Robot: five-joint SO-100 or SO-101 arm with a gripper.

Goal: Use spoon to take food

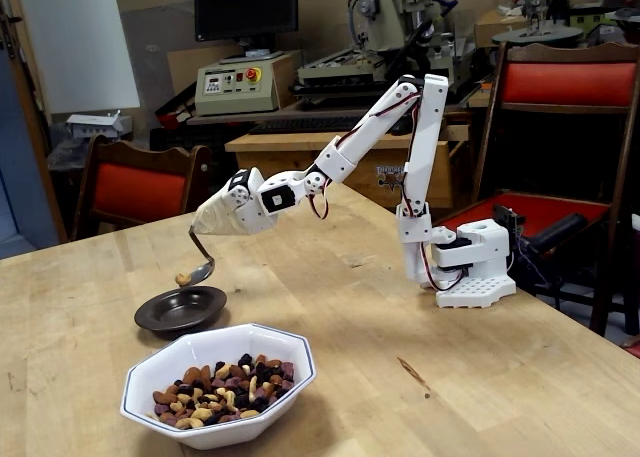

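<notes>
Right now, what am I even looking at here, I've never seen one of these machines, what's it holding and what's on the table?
This is one small white robot arm bolted to a base on a wooden table, filmed by a fixed camera standing across the table. Its gripper is wrapped in off-white tape, so its jaws are hidden. A bent metal spoon hangs from it, carrying what looks like a nut above a small dark dish. Nearer the camera sits a white bowl of the food, mixed nuts and dried fruit.
</notes>
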